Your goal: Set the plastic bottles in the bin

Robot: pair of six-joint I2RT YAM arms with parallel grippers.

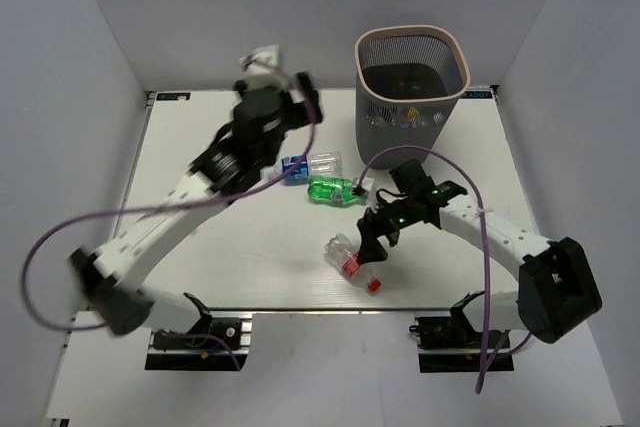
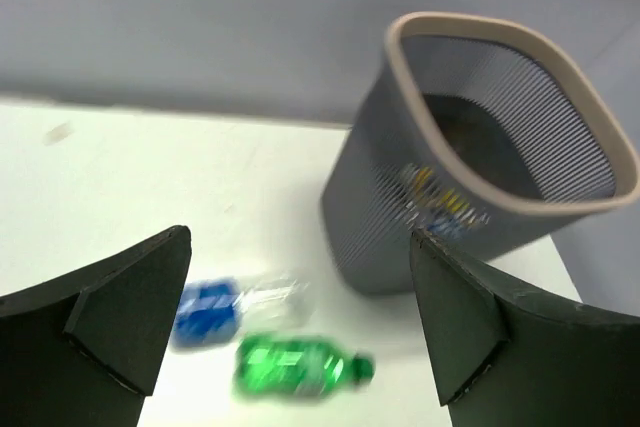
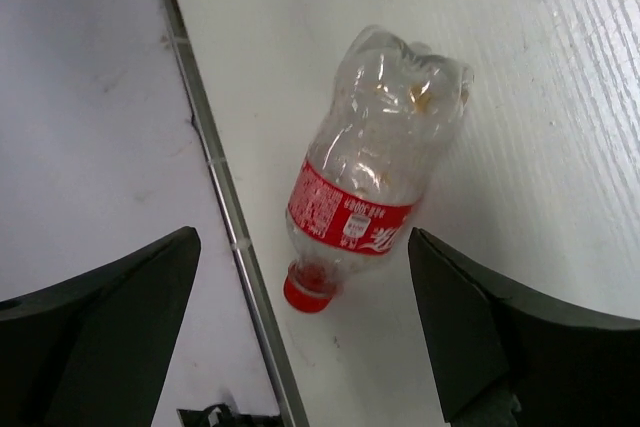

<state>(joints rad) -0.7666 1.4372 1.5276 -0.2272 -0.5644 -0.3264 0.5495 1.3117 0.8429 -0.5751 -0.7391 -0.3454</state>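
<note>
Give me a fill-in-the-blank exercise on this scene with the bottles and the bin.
The red-labelled bottle below the right gripper has a ___ cap. The green bottle lies on its ___. The left gripper is ___, holding nothing.
Missing words: red, side, open.

White table (image 1: 260, 267), and three bottles are down flat on it. The red-labelled bottle (image 3: 370, 187) lies on its side in the gap between the right fingers (image 3: 100, 317), cap pointing at the table's edge. Beyond the left fingers (image 2: 110, 327), the green bottle (image 2: 290, 367) and the blue-labelled bottle (image 2: 235, 302) lie just beside each other. The bin (image 2: 400, 217) stands further out, ahead of the right-hand finger.
</note>
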